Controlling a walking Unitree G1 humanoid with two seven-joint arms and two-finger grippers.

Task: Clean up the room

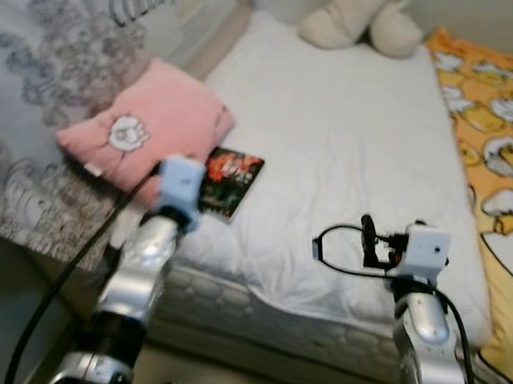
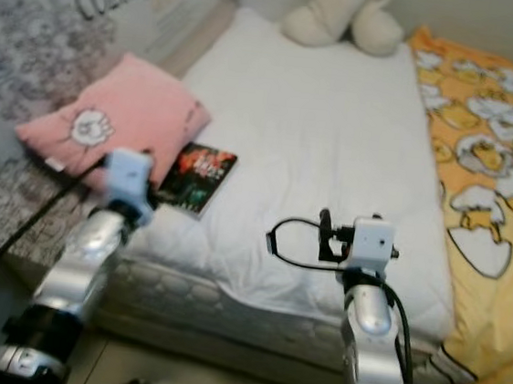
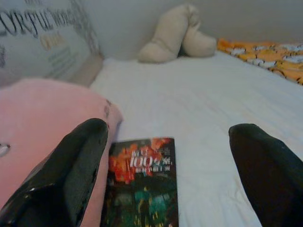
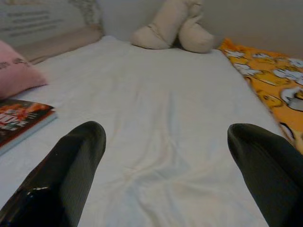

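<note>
The book [image 1: 231, 182] is lying flat on the white bed [image 1: 352, 156], near the mattress's front edge on our left, with one long side tucked against or just under the pink pillow [image 1: 149, 126]. We are judging it to be a thin paperback: light, fairly stiff across the cover but likely to flex if pinched at one corner, and its glossy dark cover is probably a little slippery against black fingers. Because it is resting on a soft mattress, we are expecting the surface to give under pressure, which should help a finger slide beneath an edge. We are thinking the best hold is across the free long edge, the side away from the pillow, or at the near short edge.

Our left hand [image 3: 170, 175] is hovering just above and before the book, its fingers [image 3: 71, 161] spread wide and empty, one finger over the pillow's border and the other over bare sheet. The left arm is reaching forward from the bed's near corner. Our right hand [image 4: 165, 175] is also released and holding nothing, poised over the empty middle of the sheet, well apart from the book. A cream plush toy [image 1: 362, 20] is sitting at the far end, and a yellow patterned blanket [image 1: 508, 154] is running along the right side.
</note>
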